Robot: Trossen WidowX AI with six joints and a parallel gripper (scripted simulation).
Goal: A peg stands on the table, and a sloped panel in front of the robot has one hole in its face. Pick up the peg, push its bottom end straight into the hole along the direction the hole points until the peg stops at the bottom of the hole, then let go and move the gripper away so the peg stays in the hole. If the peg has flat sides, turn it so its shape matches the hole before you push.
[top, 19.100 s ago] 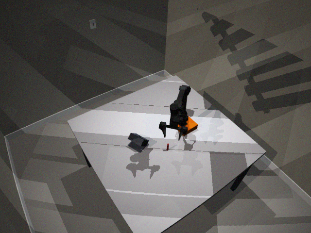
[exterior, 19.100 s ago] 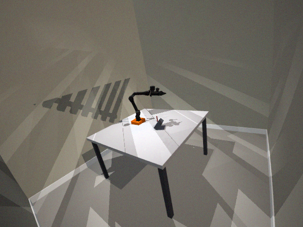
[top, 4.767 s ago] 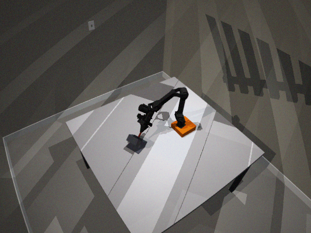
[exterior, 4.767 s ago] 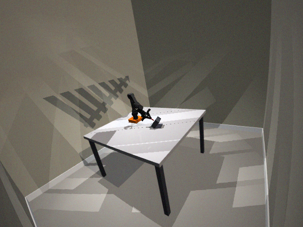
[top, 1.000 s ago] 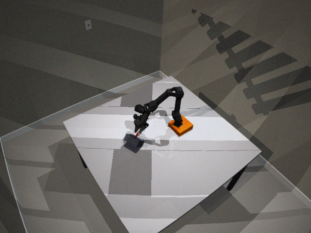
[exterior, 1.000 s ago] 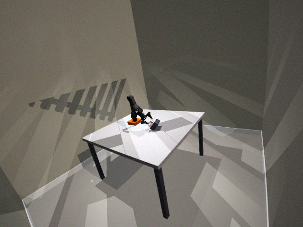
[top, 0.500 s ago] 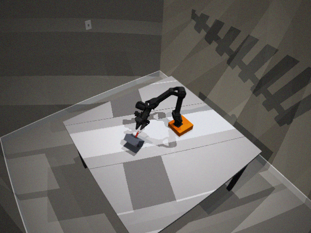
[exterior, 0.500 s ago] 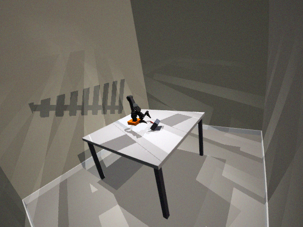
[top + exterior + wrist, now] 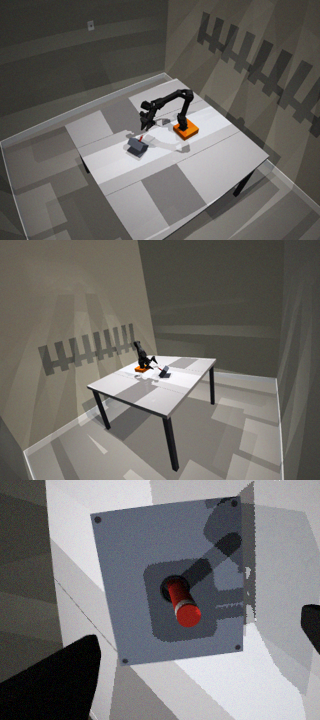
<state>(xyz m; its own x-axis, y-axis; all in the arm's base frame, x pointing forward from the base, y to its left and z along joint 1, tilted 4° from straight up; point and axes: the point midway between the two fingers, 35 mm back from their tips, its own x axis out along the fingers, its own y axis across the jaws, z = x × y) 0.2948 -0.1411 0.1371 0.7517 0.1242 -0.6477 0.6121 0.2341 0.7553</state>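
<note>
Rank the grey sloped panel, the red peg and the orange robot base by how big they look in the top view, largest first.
1. Orange square robot base and grey sloped panel: they look about alike, so no firm order between them.
2. Red peg, by far the smallest; only its upper part shows above the panel.

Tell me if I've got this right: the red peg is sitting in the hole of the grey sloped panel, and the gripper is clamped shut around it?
Not quite. The red peg does sit in the hole of the grey sloped panel, but the gripper is open and apart from it, holding nothing. The wrist view shows the peg standing free between the spread fingers.
</note>
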